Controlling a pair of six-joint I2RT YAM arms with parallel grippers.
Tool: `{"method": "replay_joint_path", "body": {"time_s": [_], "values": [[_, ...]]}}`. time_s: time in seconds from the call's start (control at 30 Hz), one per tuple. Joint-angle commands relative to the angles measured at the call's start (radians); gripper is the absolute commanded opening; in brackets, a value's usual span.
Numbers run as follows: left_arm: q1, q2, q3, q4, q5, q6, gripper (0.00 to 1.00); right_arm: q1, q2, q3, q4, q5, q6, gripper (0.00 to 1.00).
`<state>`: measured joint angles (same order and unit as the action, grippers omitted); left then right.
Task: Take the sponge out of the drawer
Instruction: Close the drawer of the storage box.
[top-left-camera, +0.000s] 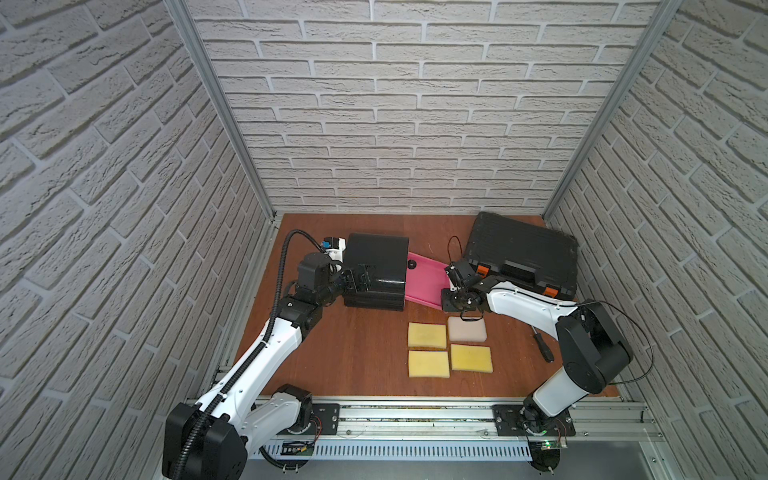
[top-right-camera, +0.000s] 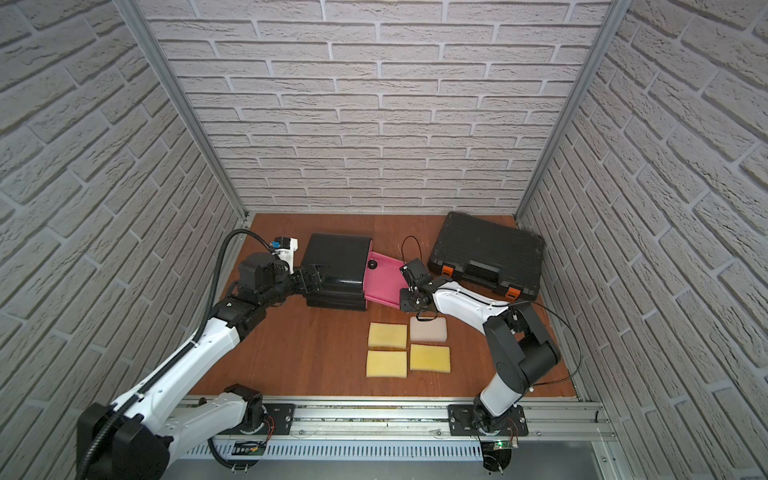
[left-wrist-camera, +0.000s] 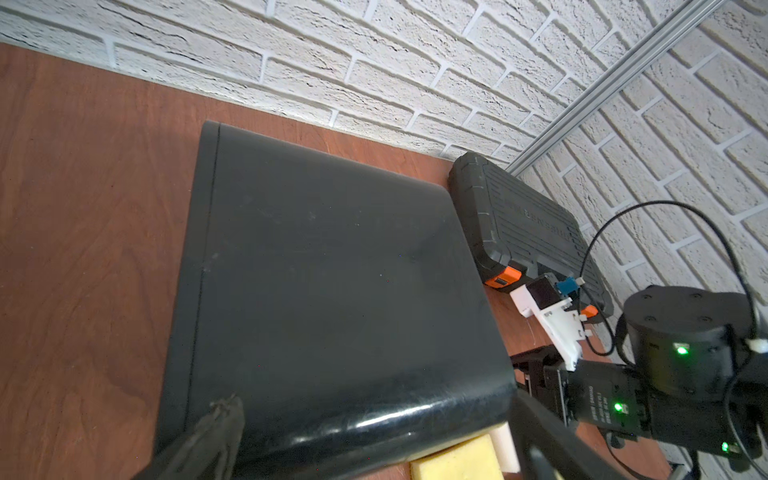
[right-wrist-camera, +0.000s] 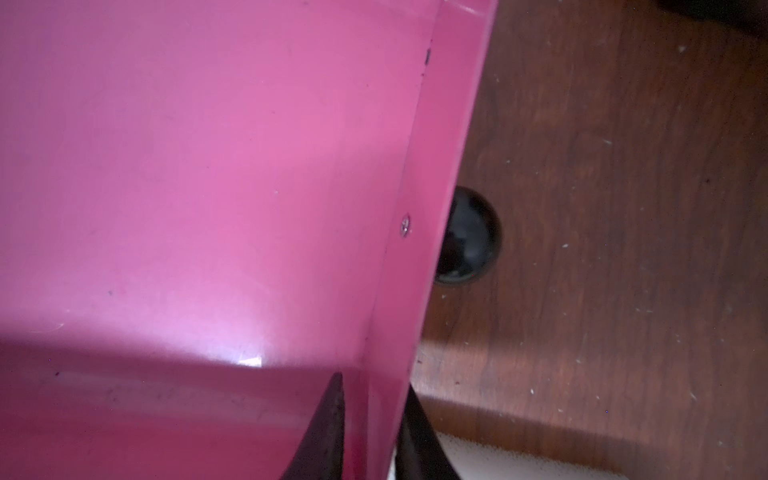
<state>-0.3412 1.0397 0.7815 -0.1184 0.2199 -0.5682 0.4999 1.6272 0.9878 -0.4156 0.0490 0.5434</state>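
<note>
Your sponges sit flat on the table (top-left-camera: 353, 353), lower right of centre in both top views: three yellow sponges (top-left-camera: 427, 335) and a pale sponge (top-left-camera: 466, 329), squared in a block, outside the pink drawer (top-left-camera: 424, 282). The right gripper (right-wrist-camera: 374, 415) has narrow fingers astride the drawer's front wall, and you cannot tell if they pinch it. The left gripper (top-left-camera: 361, 279) gapes wide at the black cabinet (top-left-camera: 378, 257).

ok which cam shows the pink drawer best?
Both top views: nearly all of the pink drawer shows, pulled out of the black cabinet. The right wrist view shows only its floor and one wall close up, with the jaws of the right gripper astride that wall. In the left wrist view the cabinet hides it.
</note>
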Motion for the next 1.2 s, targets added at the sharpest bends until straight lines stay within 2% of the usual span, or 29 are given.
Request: {"method": "replay_joint_path", "body": {"time_s": [0.0,0.2,0.4,0.53,0.7,0.8,1.17], "values": [[0.01,-0.012,0.001,-0.065,-0.077,0.025,0.98,-0.001,-0.015,0.031,0.004,0.025,-0.006,0.19],[0.019,-0.059,-0.005,-0.104,-0.174,0.033,0.98,-0.001,-0.027,0.062,-0.02,0.038,-0.027,0.11],[0.044,-0.022,0.055,-0.136,-0.175,0.044,0.98,0.0,-0.025,0.096,-0.031,0.028,-0.042,0.06],[0.088,0.037,0.062,-0.111,-0.099,0.028,0.98,0.002,-0.032,0.116,-0.031,0.015,-0.05,0.06],[0.137,0.107,0.039,-0.004,0.062,0.002,0.98,0.009,-0.014,0.158,-0.034,0.0,-0.06,0.06],[0.139,0.136,0.036,0.033,0.114,-0.002,0.98,0.022,0.004,0.184,-0.023,-0.022,-0.064,0.05],[0.139,0.152,0.022,0.07,0.14,-0.018,0.98,0.1,0.073,0.273,0.043,-0.094,-0.075,0.06]]}}
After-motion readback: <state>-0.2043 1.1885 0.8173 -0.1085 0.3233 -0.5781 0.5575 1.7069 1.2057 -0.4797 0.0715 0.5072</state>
